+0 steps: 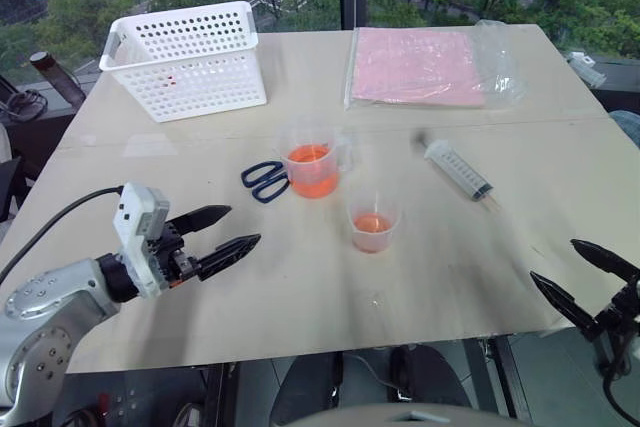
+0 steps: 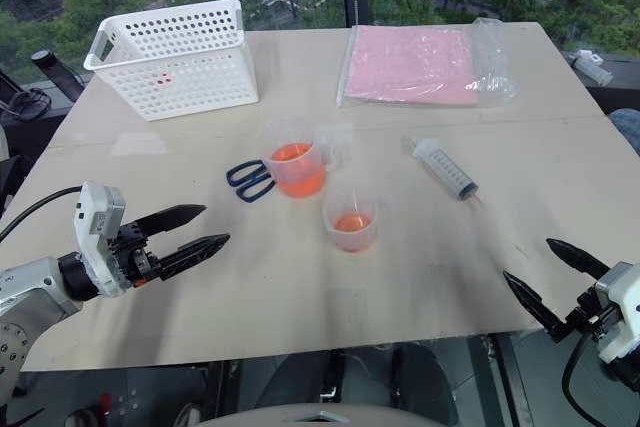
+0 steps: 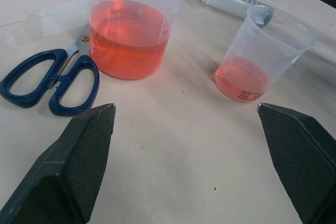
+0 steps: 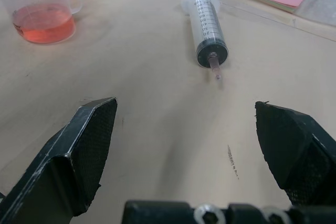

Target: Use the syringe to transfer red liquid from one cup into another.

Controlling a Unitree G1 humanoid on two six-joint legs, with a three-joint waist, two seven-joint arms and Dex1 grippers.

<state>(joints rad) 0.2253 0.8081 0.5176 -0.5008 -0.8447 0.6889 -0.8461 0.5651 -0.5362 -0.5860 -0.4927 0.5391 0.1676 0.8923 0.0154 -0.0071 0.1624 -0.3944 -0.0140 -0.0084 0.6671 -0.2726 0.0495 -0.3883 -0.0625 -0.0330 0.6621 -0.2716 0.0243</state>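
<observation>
Nearest, the left gripper (image 1: 225,232) and the right gripper (image 1: 583,275) hover over the table (image 1: 300,297) edge, both with fingers spread wide and holding nothing. The step in hand looks like fetching the syringe (image 1: 458,170), which lies flat beyond the right gripper, tip toward it. That hand should come down across the barrel's middle, not the tip. The small cup (image 1: 372,222) and measuring cup (image 1: 313,161) of red liquid (image 1: 310,169) stand left of it, scissors (image 1: 264,180) beside.

Syringe (image 2: 445,168) lies alone at three o'clock of the measuring cup (image 2: 296,168); both grippers, left (image 2: 204,228) and right (image 2: 545,269), hover wide open.
</observation>
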